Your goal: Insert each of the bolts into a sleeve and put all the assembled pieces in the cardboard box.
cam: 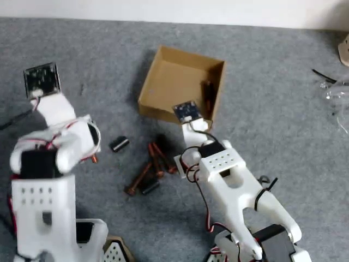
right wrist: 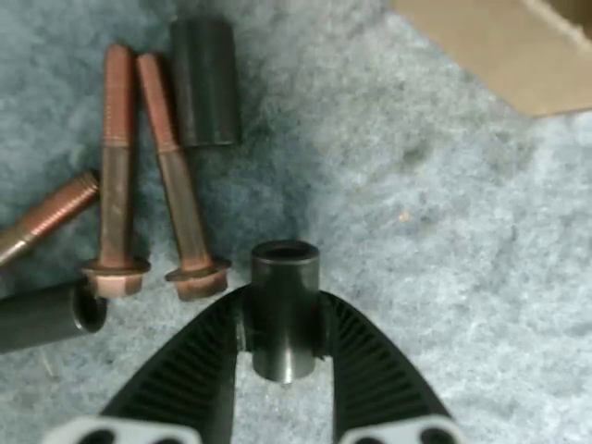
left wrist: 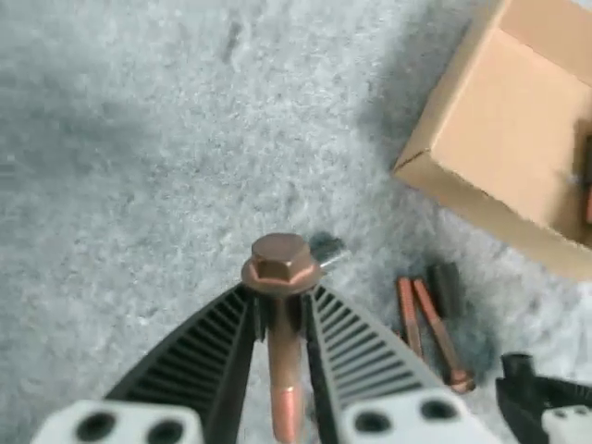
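Observation:
In the left wrist view my left gripper (left wrist: 280, 301) is shut on a copper bolt (left wrist: 278, 264), hex head outward, held above the grey carpet. My right gripper (right wrist: 285, 314) is shut on a black sleeve (right wrist: 285, 268), its open end outward, just beside the loose parts. From above, the left gripper (cam: 93, 157) hangs left of a lone sleeve (cam: 119, 144). The right gripper (cam: 178, 164) sits at the edge of the pile of bolts (cam: 156, 158). The cardboard box (cam: 163, 82) stands behind, with one dark assembled piece (cam: 208, 93) inside.
Two bolts (right wrist: 116, 166) lie side by side next to an upright-looking sleeve (right wrist: 205, 81). Another sleeve (right wrist: 46, 314) and a bolt (right wrist: 46, 217) lie beside them. Clear plastic (cam: 335, 93) lies far right.

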You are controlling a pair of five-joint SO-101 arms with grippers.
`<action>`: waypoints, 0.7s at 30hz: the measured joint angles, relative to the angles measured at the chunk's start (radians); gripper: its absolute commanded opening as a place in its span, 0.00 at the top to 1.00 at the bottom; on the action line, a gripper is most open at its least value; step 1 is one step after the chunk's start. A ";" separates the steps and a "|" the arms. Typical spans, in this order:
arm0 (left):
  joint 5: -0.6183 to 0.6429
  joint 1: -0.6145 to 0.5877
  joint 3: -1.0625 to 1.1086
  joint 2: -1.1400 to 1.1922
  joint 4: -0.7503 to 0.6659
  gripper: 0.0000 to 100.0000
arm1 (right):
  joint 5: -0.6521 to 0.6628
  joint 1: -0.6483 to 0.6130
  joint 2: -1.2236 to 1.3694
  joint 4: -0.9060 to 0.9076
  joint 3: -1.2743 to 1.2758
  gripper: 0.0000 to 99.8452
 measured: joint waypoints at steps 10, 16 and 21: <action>-0.120 -0.005 0.275 -0.470 -0.069 1.00 | 0.000 0.000 -0.032 -0.055 0.009 1.00; -0.187 -0.006 0.500 -0.649 -0.247 1.00 | 0.000 -0.018 -0.250 -0.146 0.189 1.00; -0.189 0.035 0.594 -0.706 -0.351 1.00 | 0.000 -0.044 -0.516 -0.224 0.362 1.00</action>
